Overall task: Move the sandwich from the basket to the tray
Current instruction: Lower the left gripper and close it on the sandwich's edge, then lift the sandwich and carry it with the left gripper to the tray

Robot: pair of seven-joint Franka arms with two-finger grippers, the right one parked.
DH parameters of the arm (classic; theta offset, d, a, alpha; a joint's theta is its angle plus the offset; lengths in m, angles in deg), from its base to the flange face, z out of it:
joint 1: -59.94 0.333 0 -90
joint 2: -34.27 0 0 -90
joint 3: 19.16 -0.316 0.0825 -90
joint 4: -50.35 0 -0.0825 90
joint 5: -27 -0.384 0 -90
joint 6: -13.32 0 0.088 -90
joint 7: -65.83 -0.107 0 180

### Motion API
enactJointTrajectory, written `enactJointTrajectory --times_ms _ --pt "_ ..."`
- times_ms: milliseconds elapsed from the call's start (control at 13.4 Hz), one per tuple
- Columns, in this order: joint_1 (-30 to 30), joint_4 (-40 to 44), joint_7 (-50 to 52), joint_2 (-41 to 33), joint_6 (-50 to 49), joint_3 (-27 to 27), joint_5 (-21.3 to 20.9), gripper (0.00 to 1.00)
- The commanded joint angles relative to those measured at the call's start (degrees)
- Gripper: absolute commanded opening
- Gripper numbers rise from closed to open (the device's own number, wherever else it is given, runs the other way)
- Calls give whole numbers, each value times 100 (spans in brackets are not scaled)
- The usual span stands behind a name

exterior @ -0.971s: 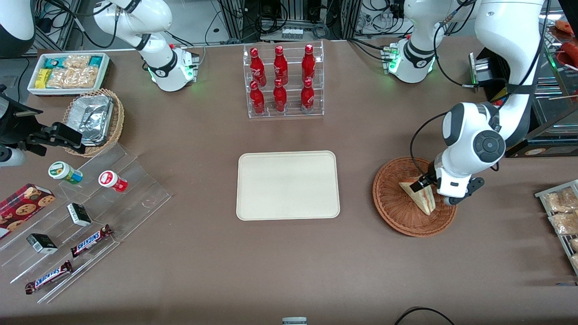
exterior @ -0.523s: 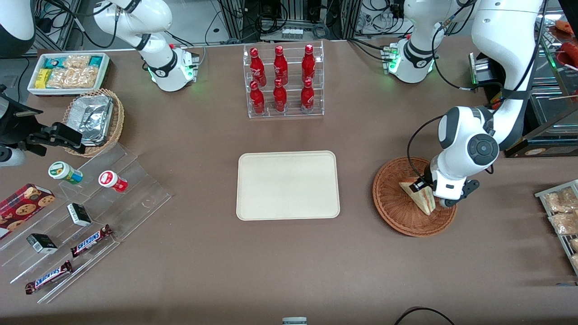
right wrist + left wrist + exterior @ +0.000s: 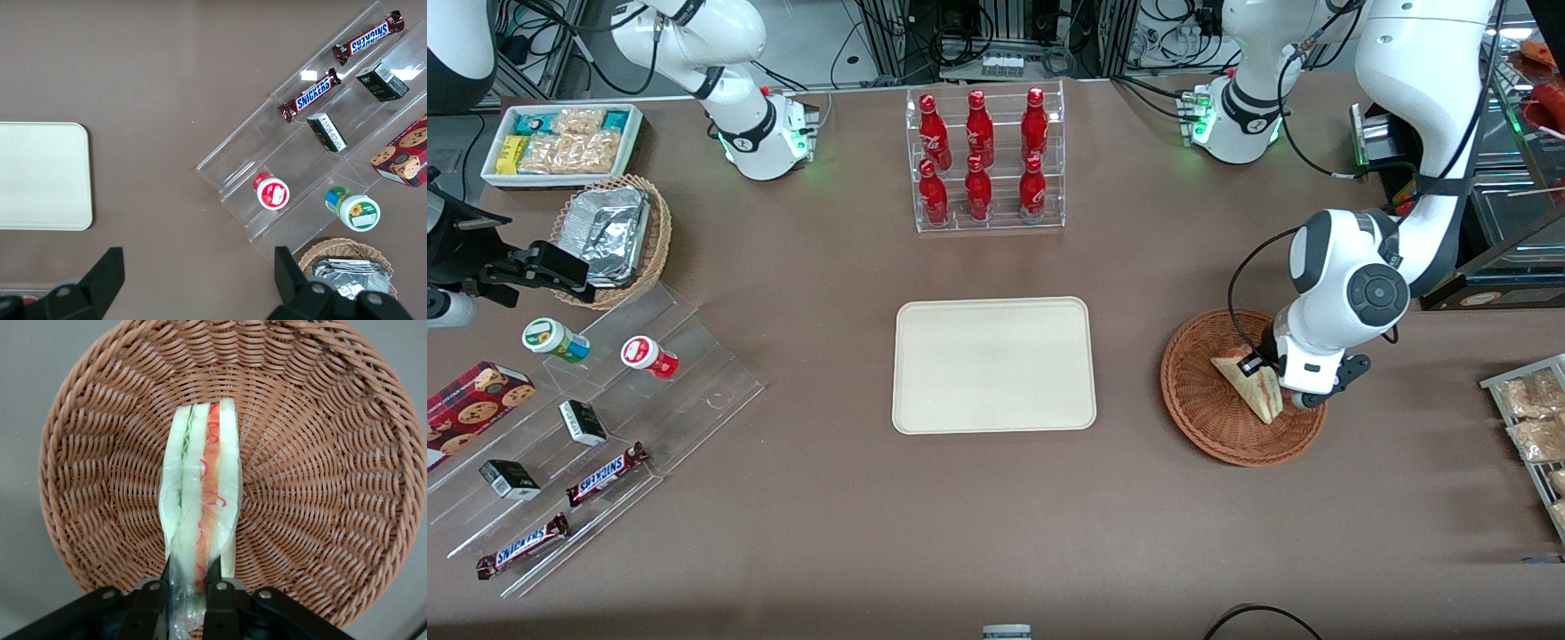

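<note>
The sandwich (image 3: pixel 1249 384), a clear-wrapped wedge of white bread with red and green filling, lies in the round reddish-brown wicker basket (image 3: pixel 1200 404) toward the working arm's end of the table. In the left wrist view the sandwich (image 3: pixel 200 493) stands on edge in the basket (image 3: pixel 320 487). My left gripper (image 3: pixel 1270 372) is down in the basket, shut on the sandwich's end; its two black fingers (image 3: pixel 219 597) press the wrapped bread from both sides. The cream-white tray (image 3: pixel 994 364) lies flat in the table's middle, beside the basket, and shows in the right wrist view (image 3: pixel 40 175).
A clear rack of red bottles (image 3: pixel 984 158) stands farther from the front camera than the tray. A clear stepped stand (image 3: pixel 587 427) with snacks, a tan basket of foil containers (image 3: pixel 611 236) and a white snack bin (image 3: pixel 560 142) lie toward the parked arm's end. Packets on a rack (image 3: pixel 1529 418) sit near the basket.
The left arm's wrist has shifted slightly toward the tray and lowered over the basket. The sandwich has nudged a little the same way while staying between the fingers.
</note>
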Motion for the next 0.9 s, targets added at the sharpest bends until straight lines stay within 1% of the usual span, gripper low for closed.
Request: enactJointTrajectory --times_ms 0,224,448,598,822 --pt "-21 417 -21 -42 -610 6 -66 0" --pt "-38 848 -248 -77 -1172 49 -66 0" --pt "-39 1349 -381 -60 -1859 216 -75 0" --pt "-39 1429 -442 -77 -1904 444 -75 0" --pt "-39 1491 -618 -103 -1895 936 -180 0"
